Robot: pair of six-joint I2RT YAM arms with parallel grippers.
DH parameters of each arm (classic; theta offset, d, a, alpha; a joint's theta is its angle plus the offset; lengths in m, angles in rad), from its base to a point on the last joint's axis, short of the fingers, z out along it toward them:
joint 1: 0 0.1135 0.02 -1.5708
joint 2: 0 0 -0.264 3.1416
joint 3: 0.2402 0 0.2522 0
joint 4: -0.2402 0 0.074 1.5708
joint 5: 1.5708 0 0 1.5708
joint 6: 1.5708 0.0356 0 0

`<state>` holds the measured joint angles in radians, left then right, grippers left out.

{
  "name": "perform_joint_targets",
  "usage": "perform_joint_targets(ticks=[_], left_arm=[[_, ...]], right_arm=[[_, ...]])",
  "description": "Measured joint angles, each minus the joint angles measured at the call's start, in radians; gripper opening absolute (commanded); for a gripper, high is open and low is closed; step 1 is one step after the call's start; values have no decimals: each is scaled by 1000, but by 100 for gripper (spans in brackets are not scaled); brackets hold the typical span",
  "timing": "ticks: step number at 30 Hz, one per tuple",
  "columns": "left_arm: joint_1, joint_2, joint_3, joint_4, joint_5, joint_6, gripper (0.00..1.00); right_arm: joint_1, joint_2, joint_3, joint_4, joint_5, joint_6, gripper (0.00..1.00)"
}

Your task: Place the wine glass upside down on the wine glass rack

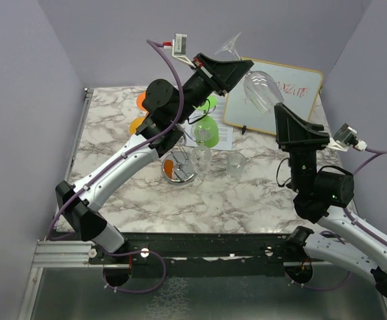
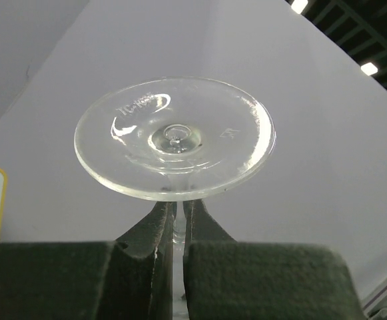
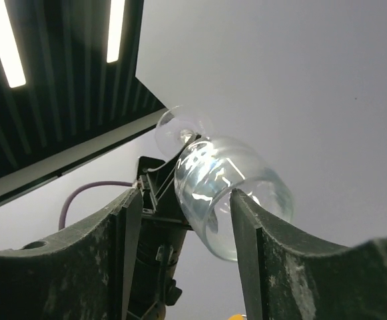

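Nearest us, at the right of the overhead view, our right claw (image 3: 183, 200) points upward with its jaws spread wide and nothing gripped. From its own camera the bowl of the wine glass (image 1: 263, 90) shows between its fingers, but we cannot tell whether they touch it.

Mid-frame on the marbled desk (image 1: 246, 200) stands the wine glass rack (image 1: 179, 169), with a clear tumbler (image 1: 236, 165) near its right and green cups (image 1: 206, 130) behind it.

Farther back, high above the desk, our left claw (image 2: 178, 217) is clamped on the stem close to the bowl. It holds the glass tilted, foot uppermost and bowl hanging toward the whiteboard (image 1: 293, 87).

We judge the glass is nearly inverted, so the step in hand is carrying it to the rack. We should level the foot, keep the grip firm on the thin stem, and slide the stem sideways into a loop arm so the foot seats on the wire.

The right claw crowds the bowl and should give way first. The rack's lower-left side looks the most open for an approach, while the tumbler hems in its right.
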<state>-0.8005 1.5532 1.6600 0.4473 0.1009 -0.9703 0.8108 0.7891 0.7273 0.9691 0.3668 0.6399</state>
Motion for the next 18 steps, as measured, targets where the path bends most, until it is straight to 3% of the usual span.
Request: perform_joint_targets(ticks=[9,18], left_arm=[[23,-85,18,-104,143,215,0],[33,-127,204,-472,229,437,0]], right_arm=[[1,-69,-13,-75,36,-71,63],[1,-145,-8,-203,87,-210,63]])
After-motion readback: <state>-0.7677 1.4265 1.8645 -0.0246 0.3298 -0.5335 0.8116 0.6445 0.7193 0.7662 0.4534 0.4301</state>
